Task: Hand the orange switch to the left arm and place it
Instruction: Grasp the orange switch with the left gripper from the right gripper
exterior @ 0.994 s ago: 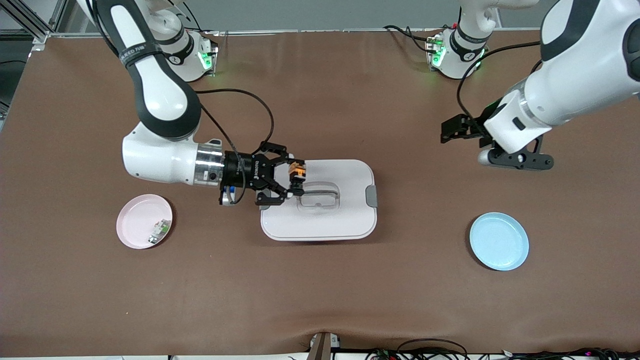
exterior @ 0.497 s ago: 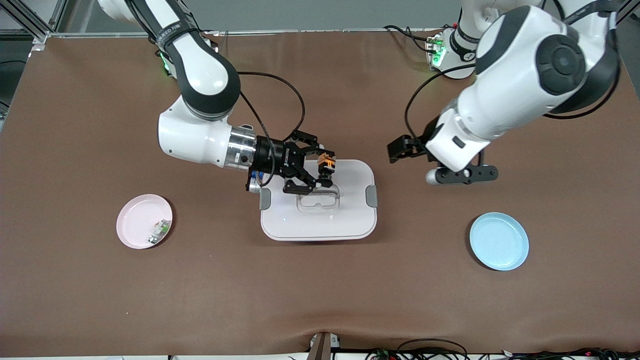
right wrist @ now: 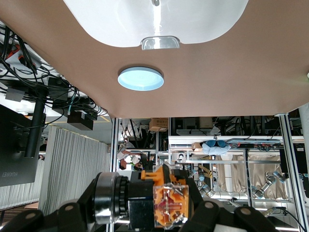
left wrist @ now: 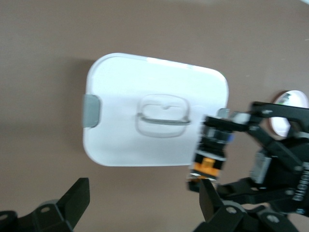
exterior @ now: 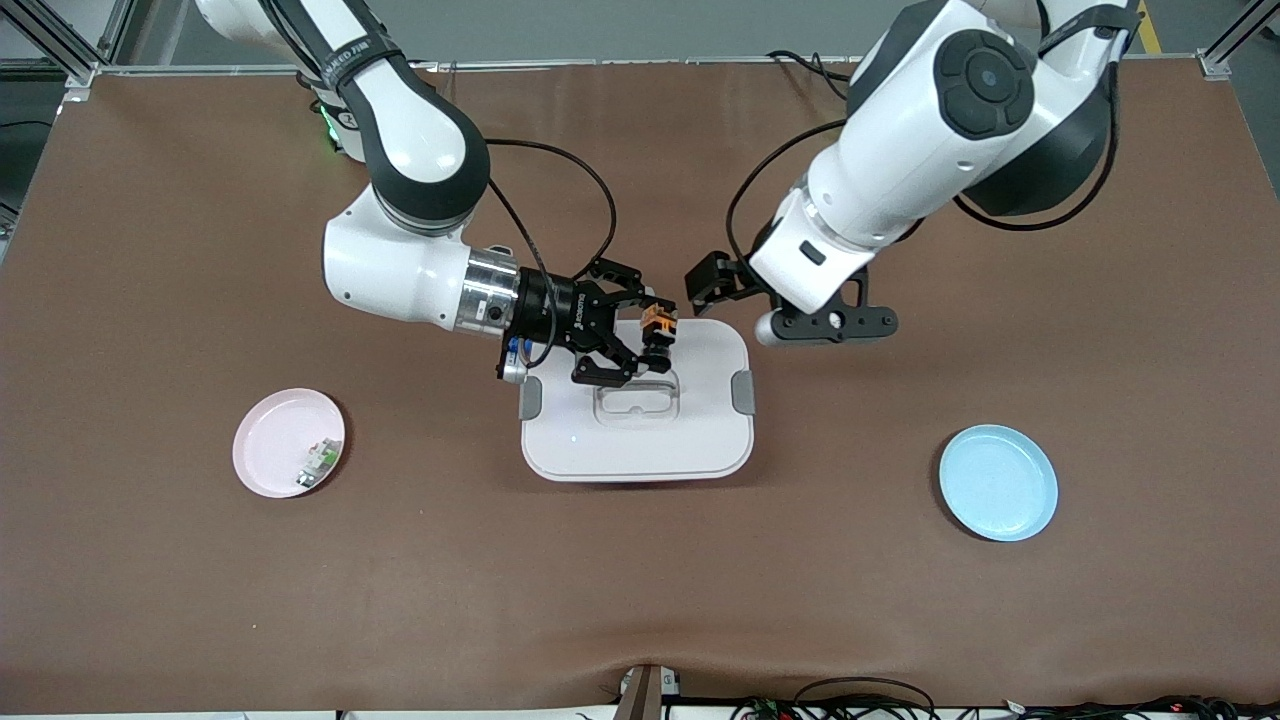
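My right gripper (exterior: 650, 335) is shut on the orange switch (exterior: 658, 326), a small black part with an orange end, and holds it in the air over the rim of the white box (exterior: 700, 445). In the right wrist view the switch (right wrist: 166, 203) sits clamped between the jaws, with the box (right wrist: 154, 19) at the top edge of the view. My left gripper (exterior: 697, 285) hangs open over the brown table beside the box, a short gap from the switch. The left wrist view shows its black fingers (left wrist: 72, 203) spread wide with nothing between them, and the switch (left wrist: 210, 154) close to one of them.
A blue plate (exterior: 998, 482) lies toward the left arm's end of the table. A pink plate (exterior: 288, 442) with a small white-and-green component (exterior: 318, 462) lies toward the right arm's end. Cables run along the table's front edge.
The right arm carried the switch farther over the box, toward the left arm. The left arm swung in from its end of the table until its open gripper was close to the switch.
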### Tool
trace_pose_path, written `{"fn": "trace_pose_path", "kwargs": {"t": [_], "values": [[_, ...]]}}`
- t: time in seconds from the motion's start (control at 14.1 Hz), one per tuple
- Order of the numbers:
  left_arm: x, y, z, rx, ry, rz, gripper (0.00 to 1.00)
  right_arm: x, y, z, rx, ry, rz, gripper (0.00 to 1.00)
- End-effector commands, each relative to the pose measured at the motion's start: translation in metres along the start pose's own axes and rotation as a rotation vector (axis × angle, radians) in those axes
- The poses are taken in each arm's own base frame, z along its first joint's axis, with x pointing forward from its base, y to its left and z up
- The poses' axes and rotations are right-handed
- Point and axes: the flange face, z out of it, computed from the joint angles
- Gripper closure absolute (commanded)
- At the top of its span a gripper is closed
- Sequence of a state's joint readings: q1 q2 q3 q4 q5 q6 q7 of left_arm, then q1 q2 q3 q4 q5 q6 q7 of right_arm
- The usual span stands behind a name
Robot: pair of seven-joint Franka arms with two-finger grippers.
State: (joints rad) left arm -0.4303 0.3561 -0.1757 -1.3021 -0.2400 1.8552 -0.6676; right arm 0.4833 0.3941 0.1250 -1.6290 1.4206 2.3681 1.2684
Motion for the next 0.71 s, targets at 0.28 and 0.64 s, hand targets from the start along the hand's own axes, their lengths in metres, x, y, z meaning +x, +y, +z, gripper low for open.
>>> {"fn": "trace_pose_path", "kwargs": {"t": [0.28,0.64], "values": [[0.006,0.021,0.033,-0.097,-0.024,0.016,0.0,-0.011,0.002,-0.002,0.015,-0.011,0.001,0.9],[0.005,0.026,0.053,-0.104,-0.044,0.03,0.0,-0.01,0.001,-0.003,0.015,-0.009,-0.005,0.89]]}}
